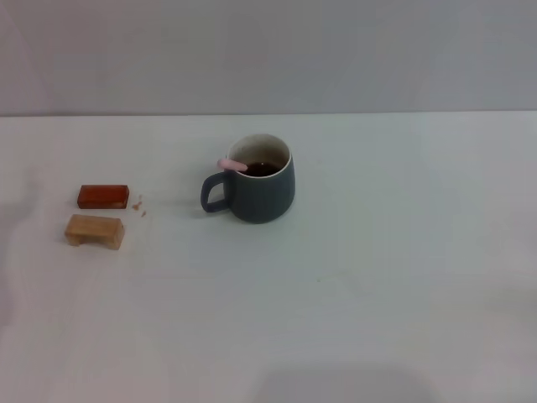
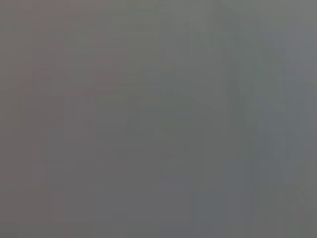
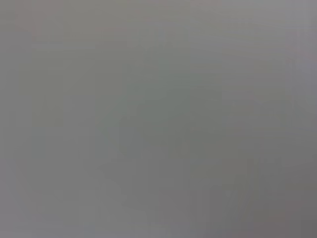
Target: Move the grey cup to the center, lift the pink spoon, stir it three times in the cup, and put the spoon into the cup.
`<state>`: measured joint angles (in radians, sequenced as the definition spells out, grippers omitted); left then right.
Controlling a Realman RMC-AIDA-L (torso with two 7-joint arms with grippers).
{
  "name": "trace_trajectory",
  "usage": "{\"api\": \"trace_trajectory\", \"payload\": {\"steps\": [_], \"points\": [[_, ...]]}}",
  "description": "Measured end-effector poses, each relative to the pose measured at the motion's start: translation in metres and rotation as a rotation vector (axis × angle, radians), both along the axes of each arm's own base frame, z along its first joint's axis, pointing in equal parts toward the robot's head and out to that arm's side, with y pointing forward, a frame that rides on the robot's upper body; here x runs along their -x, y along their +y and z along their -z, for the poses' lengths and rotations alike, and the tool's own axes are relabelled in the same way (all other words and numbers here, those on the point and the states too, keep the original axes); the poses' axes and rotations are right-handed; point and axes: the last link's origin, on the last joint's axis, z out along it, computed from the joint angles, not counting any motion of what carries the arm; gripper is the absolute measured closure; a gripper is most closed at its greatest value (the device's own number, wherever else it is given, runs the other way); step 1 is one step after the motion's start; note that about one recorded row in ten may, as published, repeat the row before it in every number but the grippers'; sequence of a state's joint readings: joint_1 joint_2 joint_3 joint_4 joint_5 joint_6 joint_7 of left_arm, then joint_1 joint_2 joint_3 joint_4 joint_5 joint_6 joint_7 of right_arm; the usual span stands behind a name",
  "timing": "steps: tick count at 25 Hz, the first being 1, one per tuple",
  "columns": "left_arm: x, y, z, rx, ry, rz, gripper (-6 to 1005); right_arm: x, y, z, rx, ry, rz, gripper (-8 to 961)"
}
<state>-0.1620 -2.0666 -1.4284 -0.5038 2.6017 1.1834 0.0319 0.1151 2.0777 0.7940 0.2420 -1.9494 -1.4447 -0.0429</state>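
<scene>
Head view: pink spoon (image 1: 233, 164) rests in grey cup (image 1: 261, 189), no jaws visible.

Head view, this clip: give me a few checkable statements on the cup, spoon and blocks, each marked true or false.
1. The pink spoon sits in the grey cup, its handle leaning on the rim. True.
2. The cup's handle points toward the robot's right. False: it points to the robot's left.
3. The cup is empty. False: it holds dark liquid.
4. The red-brown block lies farther from the robot than the tan wooden block. True.
5. A gripper holds the cup. False: no gripper shows in any view.
</scene>
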Motion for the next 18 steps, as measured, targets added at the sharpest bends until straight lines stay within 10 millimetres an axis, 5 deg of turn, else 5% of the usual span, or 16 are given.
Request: {"api": "trace_trajectory", "payload": {"steps": [7, 18], "points": [[0.030, -0.018, 0.004, 0.013, -0.002, -0.095, 163, -0.002, -0.012, -0.006, -0.048, -0.011, 0.008, 954], [0.035, -0.022, 0.009, 0.038, 0.004, -0.120, 163, -0.004, -0.017, -0.010, -0.084, 0.012, 0.014, 954]]}}
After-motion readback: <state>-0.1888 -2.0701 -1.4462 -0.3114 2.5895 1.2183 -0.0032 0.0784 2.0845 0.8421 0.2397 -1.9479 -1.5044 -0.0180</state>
